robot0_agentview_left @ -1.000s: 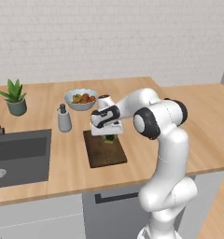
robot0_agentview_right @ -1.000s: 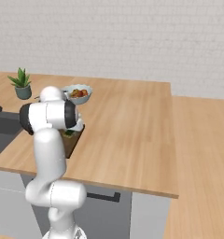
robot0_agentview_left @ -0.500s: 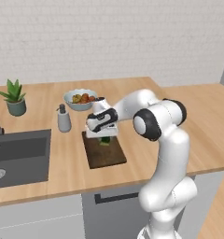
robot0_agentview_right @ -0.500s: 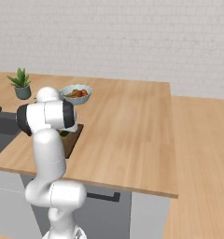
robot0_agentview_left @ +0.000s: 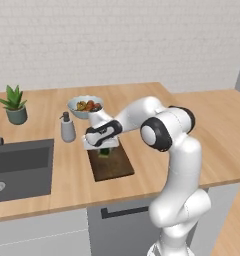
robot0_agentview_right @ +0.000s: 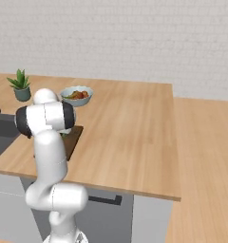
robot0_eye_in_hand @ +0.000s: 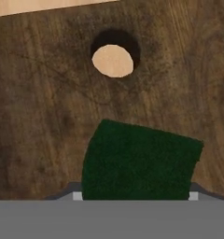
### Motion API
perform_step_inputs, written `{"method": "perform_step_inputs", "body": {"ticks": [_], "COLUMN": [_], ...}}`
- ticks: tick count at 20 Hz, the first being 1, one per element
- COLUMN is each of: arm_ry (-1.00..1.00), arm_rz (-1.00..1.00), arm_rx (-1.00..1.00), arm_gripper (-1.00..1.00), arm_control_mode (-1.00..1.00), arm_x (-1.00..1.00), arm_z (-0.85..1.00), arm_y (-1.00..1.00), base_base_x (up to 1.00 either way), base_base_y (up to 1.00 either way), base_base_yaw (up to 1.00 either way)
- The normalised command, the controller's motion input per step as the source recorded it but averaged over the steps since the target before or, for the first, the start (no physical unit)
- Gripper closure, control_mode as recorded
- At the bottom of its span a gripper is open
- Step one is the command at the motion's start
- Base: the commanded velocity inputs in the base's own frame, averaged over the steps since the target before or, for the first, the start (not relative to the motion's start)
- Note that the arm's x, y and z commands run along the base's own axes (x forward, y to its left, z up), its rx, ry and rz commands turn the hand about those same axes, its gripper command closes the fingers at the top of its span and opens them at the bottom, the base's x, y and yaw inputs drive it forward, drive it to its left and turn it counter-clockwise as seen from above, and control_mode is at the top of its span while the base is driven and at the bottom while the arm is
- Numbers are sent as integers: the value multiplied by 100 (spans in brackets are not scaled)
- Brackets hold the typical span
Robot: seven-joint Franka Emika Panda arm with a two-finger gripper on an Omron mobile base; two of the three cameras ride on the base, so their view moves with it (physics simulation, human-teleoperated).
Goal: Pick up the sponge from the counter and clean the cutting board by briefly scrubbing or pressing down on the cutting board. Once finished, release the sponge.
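My gripper [robot0_agentview_left: 104,148] is shut on the sponge [robot0_agentview_left: 105,152], a small green block with a darker top. It holds the sponge at the far end of the cutting board [robot0_agentview_left: 113,165], a flat dark brown rectangle on the tan counter [robot0_agentview_left: 142,100]. In the hand view the sponge [robot0_eye_in_hand: 139,161] sits between my fingers, low over the cutting board [robot0_eye_in_hand: 44,116], just short of its round hole [robot0_eye_in_hand: 113,60]. I cannot tell whether the sponge touches the wood. In the right base view my arm covers most of the cutting board [robot0_agentview_right: 74,138].
A fruit bowl [robot0_agentview_left: 85,106] stands just behind the board and a soap dispenser [robot0_agentview_left: 67,128] to its left. The dark sink [robot0_agentview_left: 19,167] lies further left, with a potted plant [robot0_agentview_left: 14,104] behind it. Bare counter extends to the right.
The hand has shifted slightly left and down with the sponge, toward the board's left edge. The jaws have tightened a little on the sponge.
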Motion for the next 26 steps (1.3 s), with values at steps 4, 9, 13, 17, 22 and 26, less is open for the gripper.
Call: {"method": "perform_step_inputs", "body": {"ticks": [4,9,13,17,22,26], "arm_ry": [-1,-6,-9,-3,0,0], "arm_rz": [6,3,3,2,3,3], "arm_rx": [-2,0,0,0,0,0], "arm_gripper": [100,100,100,100,100,100], "arm_control_mode": [-100,-100,-100,-100,-100,-100], "arm_x": [-53,-78,-92,-68,-17,0], "arm_z": [-41,-35,-26,-26,-25,-18], "arm_y": [63,59,33,-3,-50,-86], "base_base_x": [0,0,0,0,0,0], "base_base_y": [0,0,0,0,0,0], "base_base_yaw": [0,0,0,0,0,0]}}
